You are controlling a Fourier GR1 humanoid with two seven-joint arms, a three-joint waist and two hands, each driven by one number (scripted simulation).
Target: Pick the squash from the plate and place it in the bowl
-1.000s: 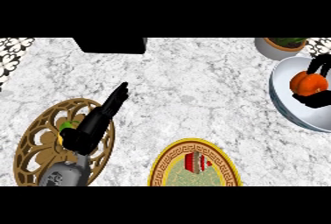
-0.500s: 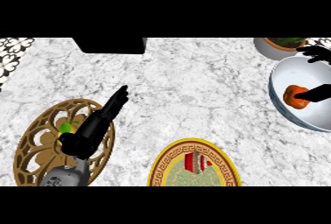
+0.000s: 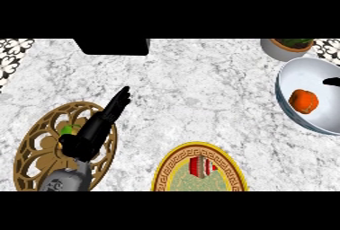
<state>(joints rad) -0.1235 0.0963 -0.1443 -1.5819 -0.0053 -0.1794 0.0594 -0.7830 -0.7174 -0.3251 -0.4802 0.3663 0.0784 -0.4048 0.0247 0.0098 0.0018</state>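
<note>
The orange squash point(image 3: 304, 101) lies inside the white bowl point(image 3: 295, 74) at the right edge of the counter. Of my right hand point(image 3: 331, 81) only a straight black fingertip shows at the right border, above the bowl's inside and apart from the squash, holding nothing. The round plate point(image 3: 166, 167) with a gold patterned rim sits at the bottom centre, with a red and white thing lying on it. My left hand point(image 3: 100, 128) rests open at the lower left, fingers straight and pointing up and to the right.
A brown openwork wooden plate point(image 3: 33, 148) lies under my left forearm, with a small green thing point(image 3: 66, 130) on it. A potted plant point(image 3: 287, 48) stands at the back right, just behind the bowl. A black box point(image 3: 113, 46) sits at the back edge.
My right hand held the squash over the bowl, let it go and pulled back off the right edge. The squash now lies free in the bowl. The left hand barely moved.
</note>
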